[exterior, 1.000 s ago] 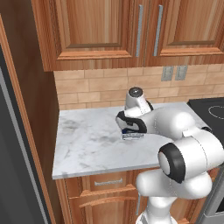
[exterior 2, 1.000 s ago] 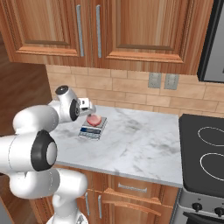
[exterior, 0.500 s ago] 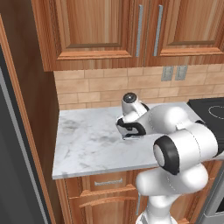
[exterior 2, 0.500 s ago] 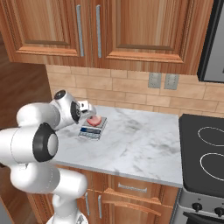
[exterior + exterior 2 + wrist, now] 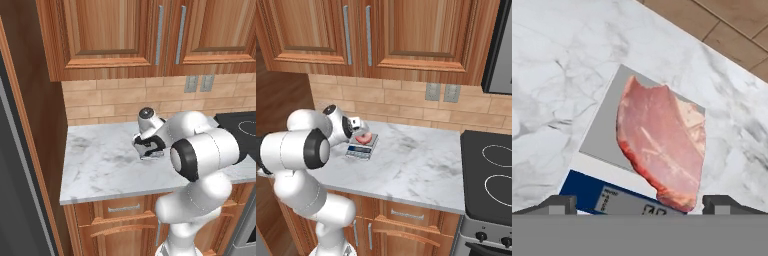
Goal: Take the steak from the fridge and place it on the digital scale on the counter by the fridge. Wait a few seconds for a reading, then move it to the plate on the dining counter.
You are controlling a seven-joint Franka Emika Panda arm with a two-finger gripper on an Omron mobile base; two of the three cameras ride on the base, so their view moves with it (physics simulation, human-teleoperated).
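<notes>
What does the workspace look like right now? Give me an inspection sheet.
Surface: counter, white-grey marble, brick backsplash behind.
Job's things: steak lies flat on the scale, one end reaching over the display strip; scale sits on the counter.
Clutter: nothing seen.
Gripper: gripper open, above the steak, fingertips wide apart at either side, holding nothing.
Cables: nothing seen.
Surroundings: wooden cabinets above, wall outlets, stove to the right.

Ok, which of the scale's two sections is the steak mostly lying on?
The grey weighing platform, the section nearer the brick backsplash. The steak covers much of it; only its tip reaches over the blue display strip by the open pincer.
</notes>
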